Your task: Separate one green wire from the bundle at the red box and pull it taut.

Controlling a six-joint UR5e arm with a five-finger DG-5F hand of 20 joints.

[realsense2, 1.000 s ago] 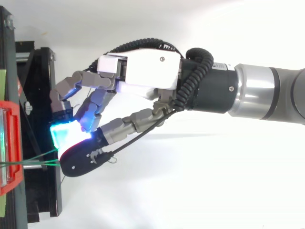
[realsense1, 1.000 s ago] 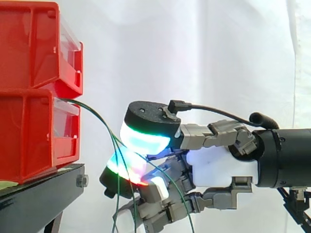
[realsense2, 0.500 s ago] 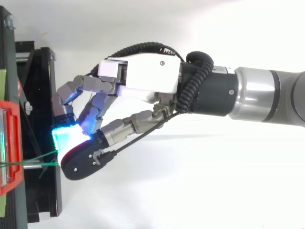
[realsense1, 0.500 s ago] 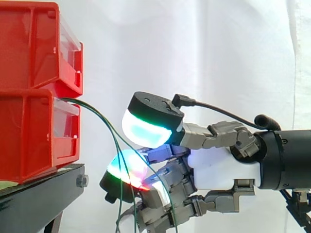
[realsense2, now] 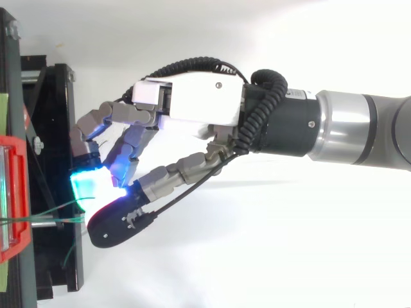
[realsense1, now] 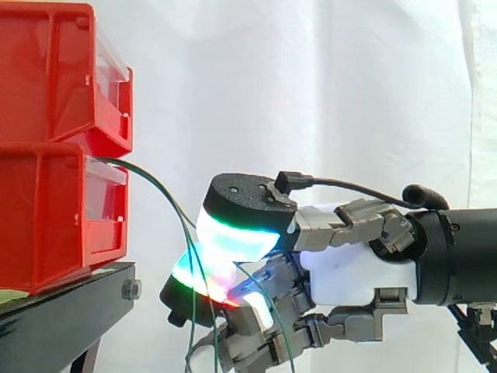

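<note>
At the left edge of the side view, the green wires come out over the front lip of the lower red bin, which sits under a second red bin on the black stand. They arc down to the right in a slack curve. The main risk starts there: only one strand runs into the grasp, but the others hang close by, so a pull from here may drag the whole bundle instead of one wire. A second risk is slip: the wires are thin and the pads broad and rounded, so a strand near the edge of the contact could slide free as tension builds. A sharp tug might also shift the bin on its stand.

Just right of the bins, the thumb pad presses down onto a glowing fingertip, and one wire passes between the two — a narrow pinch — then hangs loose below. The hand lies roughly level with its other fingers curled beneath. Its wrist joins the arm, which reaches in horizontally from the right.
</note>
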